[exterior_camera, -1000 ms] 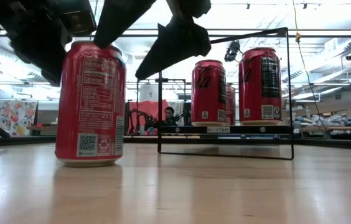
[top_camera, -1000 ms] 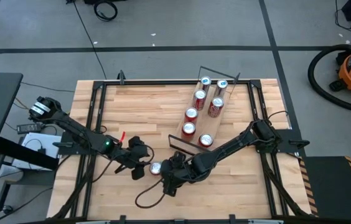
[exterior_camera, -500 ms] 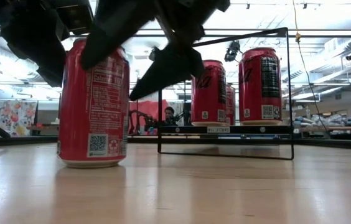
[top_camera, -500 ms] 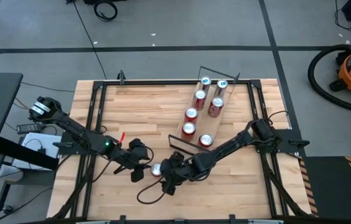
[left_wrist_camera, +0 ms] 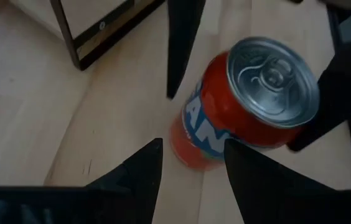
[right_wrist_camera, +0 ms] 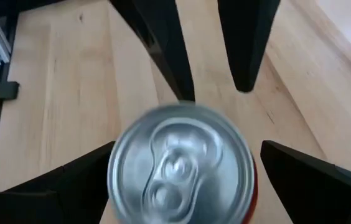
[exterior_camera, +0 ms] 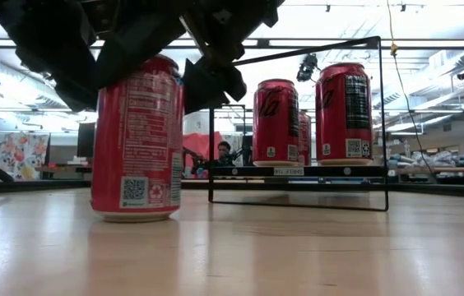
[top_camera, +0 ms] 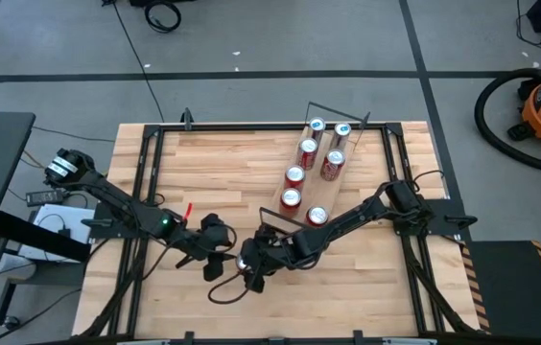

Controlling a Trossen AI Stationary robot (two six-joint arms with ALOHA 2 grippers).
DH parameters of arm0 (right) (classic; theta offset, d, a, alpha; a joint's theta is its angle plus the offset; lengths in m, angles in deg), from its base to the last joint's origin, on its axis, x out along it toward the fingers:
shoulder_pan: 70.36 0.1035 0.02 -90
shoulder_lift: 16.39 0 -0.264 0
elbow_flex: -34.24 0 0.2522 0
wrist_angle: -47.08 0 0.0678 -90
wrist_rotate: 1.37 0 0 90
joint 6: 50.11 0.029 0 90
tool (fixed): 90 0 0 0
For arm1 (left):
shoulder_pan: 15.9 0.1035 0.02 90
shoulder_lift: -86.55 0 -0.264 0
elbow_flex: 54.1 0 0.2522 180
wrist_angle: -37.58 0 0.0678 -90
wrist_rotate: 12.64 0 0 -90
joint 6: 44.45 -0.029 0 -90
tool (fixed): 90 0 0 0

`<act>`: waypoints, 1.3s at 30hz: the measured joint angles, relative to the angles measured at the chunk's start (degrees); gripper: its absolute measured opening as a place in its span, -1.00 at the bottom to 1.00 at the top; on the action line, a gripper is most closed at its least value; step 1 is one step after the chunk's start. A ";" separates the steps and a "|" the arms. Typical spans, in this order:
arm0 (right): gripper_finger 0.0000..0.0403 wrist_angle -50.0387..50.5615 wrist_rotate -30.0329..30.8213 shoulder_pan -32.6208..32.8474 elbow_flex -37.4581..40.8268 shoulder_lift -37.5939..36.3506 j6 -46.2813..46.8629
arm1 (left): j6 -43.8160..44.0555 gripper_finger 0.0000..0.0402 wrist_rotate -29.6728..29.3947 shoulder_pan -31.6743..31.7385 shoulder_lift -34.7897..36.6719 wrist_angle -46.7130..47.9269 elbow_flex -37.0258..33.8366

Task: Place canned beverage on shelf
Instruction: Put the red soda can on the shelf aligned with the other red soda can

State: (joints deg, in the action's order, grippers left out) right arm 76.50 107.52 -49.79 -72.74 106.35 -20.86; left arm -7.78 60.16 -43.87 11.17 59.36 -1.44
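Pick-up step: red soda can (top_camera: 243,261) upright on counter (top_camera: 213,163), apart from shelf (top_camera: 301,206). Right claw (right_wrist_camera: 182,168) wide open astride can, gripping nothing; left claw (left_wrist_camera: 191,165) half open just beside, empty. Next: close, lift, carry to shelf.
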 joint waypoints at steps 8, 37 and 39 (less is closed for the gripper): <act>0.86 1.00 -0.78 -0.49 0.12 0.00 0.55 | 0.18 -0.09 -0.19 0.00 0.00 0.09 0.07; 0.61 25.91 -1.61 -0.43 -19.22 -6.26 -7.97 | 10.00 -0.09 0.41 0.00 7.45 5.52 0.07; 0.61 25.89 0.76 -0.43 -18.64 -8.48 -9.57 | 10.46 -0.09 0.38 0.04 7.45 5.53 0.07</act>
State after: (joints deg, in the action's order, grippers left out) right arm 102.39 108.28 -50.22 -91.38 97.87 -30.43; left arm 2.68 60.54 -43.82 18.63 64.89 -1.38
